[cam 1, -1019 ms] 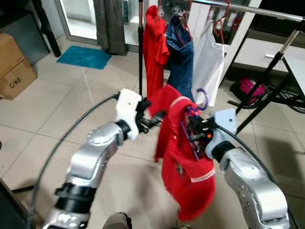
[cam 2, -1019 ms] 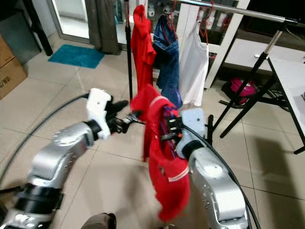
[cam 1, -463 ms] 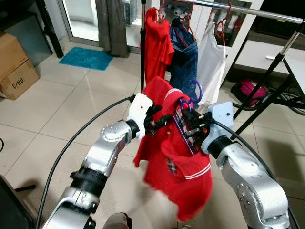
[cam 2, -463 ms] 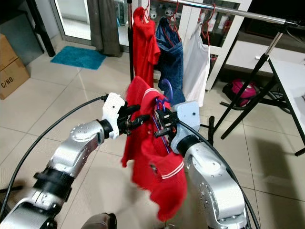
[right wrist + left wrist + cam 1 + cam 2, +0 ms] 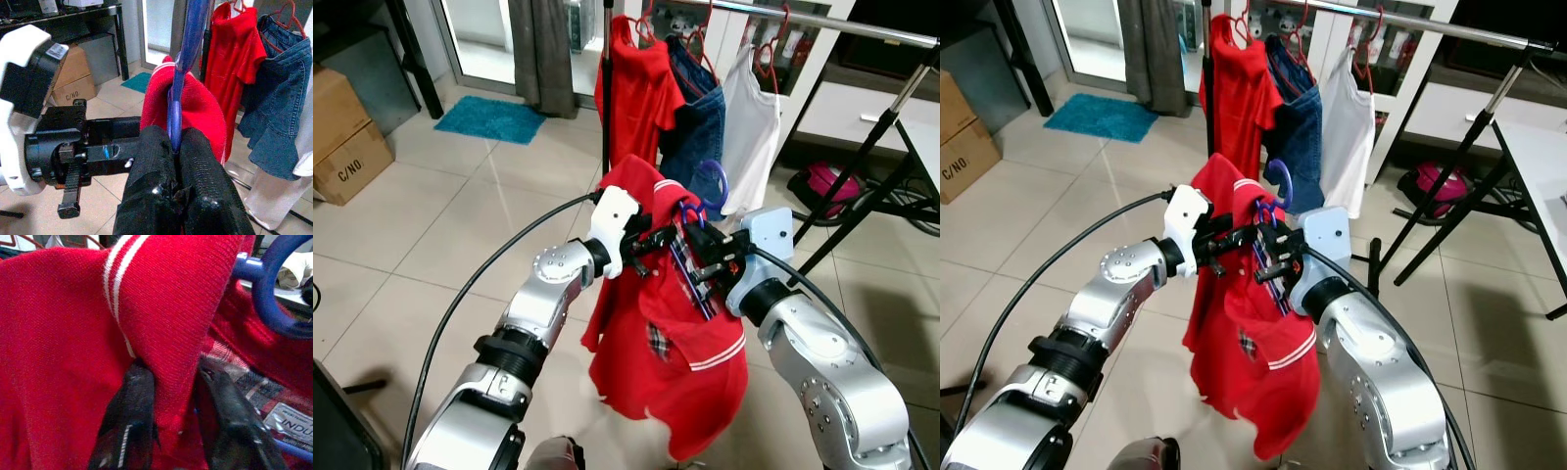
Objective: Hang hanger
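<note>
A red polo shirt (image 5: 656, 372) with white-striped collar hangs on a blue plastic hanger (image 5: 713, 184) in front of my chest. My right gripper (image 5: 697, 257) is shut on the hanger's blue stem (image 5: 177, 98), just below the hook. My left gripper (image 5: 658, 239) has the shirt's collar (image 5: 161, 308) between its two open black fingers (image 5: 129, 421). Beyond, a metal clothes rail (image 5: 847, 22) carries a red shirt (image 5: 636, 93), a denim garment (image 5: 700, 117) and a white top (image 5: 749, 122) on red hangers.
The rail's black stand legs (image 5: 862, 176) spread at the right, beside a pink bag (image 5: 824, 181) on the floor. A cardboard box (image 5: 342, 132) stands at far left, a teal mat (image 5: 489, 117) by the doorway, and a black cable (image 5: 460, 294) arcs beside my left arm.
The right arm has lifted the shirt and hanger slightly toward the rail. The left gripper has drawn closer to the right one at the collar, and the shirt hangs straighter.
</note>
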`<state>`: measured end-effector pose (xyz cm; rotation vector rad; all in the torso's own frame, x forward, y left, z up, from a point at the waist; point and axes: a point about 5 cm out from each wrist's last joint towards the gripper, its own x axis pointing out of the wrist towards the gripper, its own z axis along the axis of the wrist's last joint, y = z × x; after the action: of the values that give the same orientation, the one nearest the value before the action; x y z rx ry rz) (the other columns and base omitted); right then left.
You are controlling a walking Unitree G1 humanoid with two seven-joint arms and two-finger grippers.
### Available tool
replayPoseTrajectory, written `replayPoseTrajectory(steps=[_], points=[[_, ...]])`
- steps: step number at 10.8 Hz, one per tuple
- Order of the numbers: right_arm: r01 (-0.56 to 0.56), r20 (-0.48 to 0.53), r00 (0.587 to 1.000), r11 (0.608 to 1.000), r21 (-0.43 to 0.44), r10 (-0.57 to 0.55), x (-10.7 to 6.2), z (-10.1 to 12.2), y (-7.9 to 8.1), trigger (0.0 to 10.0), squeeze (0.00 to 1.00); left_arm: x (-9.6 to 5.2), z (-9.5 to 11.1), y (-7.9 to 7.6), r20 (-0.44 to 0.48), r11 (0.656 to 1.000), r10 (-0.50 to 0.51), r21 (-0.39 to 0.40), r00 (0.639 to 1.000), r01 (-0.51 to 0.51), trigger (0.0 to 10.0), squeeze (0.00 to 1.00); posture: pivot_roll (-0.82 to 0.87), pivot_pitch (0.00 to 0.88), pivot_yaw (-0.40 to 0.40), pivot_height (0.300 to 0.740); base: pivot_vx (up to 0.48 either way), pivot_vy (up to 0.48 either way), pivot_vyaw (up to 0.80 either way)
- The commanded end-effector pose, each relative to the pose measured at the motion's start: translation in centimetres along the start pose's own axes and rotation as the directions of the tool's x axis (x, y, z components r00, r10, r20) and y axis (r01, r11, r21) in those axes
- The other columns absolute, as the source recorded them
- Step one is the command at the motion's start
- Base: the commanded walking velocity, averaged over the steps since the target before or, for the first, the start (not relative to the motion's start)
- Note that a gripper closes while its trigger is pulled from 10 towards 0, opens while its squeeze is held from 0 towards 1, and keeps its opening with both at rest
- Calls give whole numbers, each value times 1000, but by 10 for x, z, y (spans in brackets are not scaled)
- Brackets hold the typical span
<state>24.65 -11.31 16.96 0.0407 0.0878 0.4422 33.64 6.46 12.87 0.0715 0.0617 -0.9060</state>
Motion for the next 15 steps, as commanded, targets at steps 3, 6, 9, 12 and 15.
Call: replayPoseTrajectory(steps=[3, 6, 9, 12, 15], points=[[0, 26, 1000, 1000, -3, 0, -3, 5, 0, 0, 0, 2, 3, 3, 14, 999, -14, 29, 1000, 13, 0, 0, 67, 58, -15, 740, 0, 0, 0], [8, 8, 1000, 1000, 2, -8, -2, 1, -1, 0, 0, -1, -1, 0, 10, 999, -41, 35, 999, 41, 0, 0, 76, 59, -24, 740, 0, 0, 0], [18, -27, 999, 1000, -24, -19, -3, -4, -4, 0, 0, -5, 8, 5, 51, 999, -22, 39, 998, 20, 0, 0, 70, 55, -24, 740, 0, 0, 0], [-21, -103, 995, 997, -77, 13, -10, -20, -9, 0, 0, -21, 41, 31, 162, 992, 90, 77, 983, -104, 0, 0, 70, 56, -22, 740, 0, 0, 0], [-292, -167, 948, 950, -109, 272, -35, -28, -1, 0, 0, -64, 86, 97, 187, 928, 309, 154, 932, -339, 0, 0, 79, 59, -27, 740, 0, 0, 0]])
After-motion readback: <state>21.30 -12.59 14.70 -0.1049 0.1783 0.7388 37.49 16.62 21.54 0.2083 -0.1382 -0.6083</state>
